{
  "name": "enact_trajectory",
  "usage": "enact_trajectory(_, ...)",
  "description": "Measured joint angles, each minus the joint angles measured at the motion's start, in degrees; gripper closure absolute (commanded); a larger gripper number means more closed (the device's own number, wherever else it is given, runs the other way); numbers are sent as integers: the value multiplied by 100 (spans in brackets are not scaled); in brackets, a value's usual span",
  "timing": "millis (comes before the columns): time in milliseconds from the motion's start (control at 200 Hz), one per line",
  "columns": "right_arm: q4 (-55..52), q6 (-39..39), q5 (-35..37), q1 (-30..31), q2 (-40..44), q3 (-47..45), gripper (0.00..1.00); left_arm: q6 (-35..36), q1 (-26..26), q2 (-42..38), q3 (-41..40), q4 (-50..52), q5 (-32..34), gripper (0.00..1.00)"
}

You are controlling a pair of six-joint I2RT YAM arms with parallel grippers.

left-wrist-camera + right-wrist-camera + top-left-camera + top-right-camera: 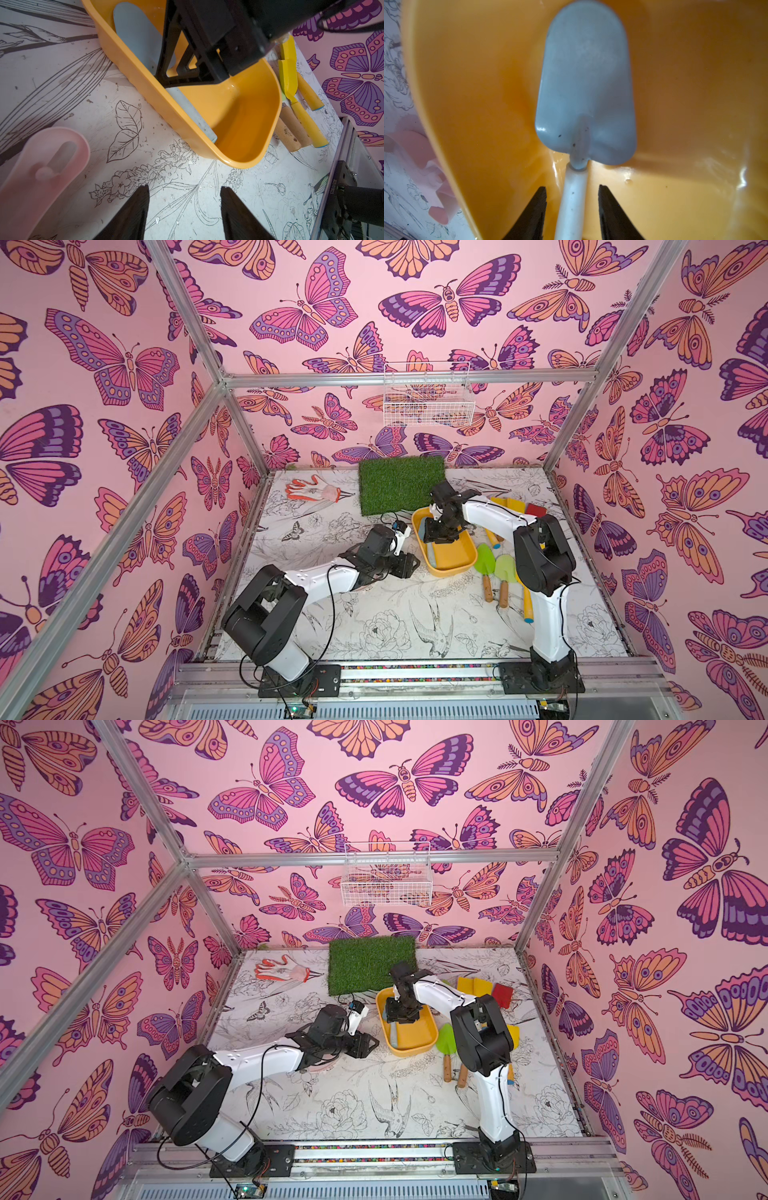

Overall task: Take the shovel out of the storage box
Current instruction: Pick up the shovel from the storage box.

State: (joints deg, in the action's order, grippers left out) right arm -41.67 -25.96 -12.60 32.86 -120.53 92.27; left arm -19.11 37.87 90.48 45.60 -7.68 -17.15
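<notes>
In both top views the storage box (454,571) is sitting at the middle right of the table (374,614), and the shovel (431,558) is lying inside it along the box's left-hand wall, its long axis running roughly up and down the frame with the blade toward the top. The right pincer (441,533) is reaching down into the box over the handle, while the left pincer (411,564) is waiting outside, just beside the box's lower left corner, so the right arm is clearly the nearer one. In the left wrist view the left pincer (185,188) is standing spread over bare table at bottom centre, holding nothing; the box is lying above it in the frame, the pale handle is slanting from upper left to lower right against the near wall, and the right pincer's black body is covering the handle's middle, with a pink dustpan (41,166) lying at lower left. In the right wrist view the right pincer (572,187) is spread, its fingers (534,209) straddling the handle at bottom centre with a gap showing on either side, so it is pinching nothing yet. The handle is running straight up the frame between them toward the blade, so by my judgement the coming move is calling only for closing across that axis and lifting clear of the walls
</notes>
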Motion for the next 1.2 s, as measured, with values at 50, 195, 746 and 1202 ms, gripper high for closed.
enact_trajectory(50,-37,-11,59,46,-44,44,54,2,0,0,0,2,0,40)
enact_trajectory(195,-210,-57,356,153,-223,188,57,2,0,0,0,2,0,40)
enact_trajectory(746,-555,-63,1034,186,-358,284,80,0,-4,0,0,0,0,40)
enact_trajectory(1202,-697,136,1408,184,0,249,84,0,-9,4,0,2,0,40)
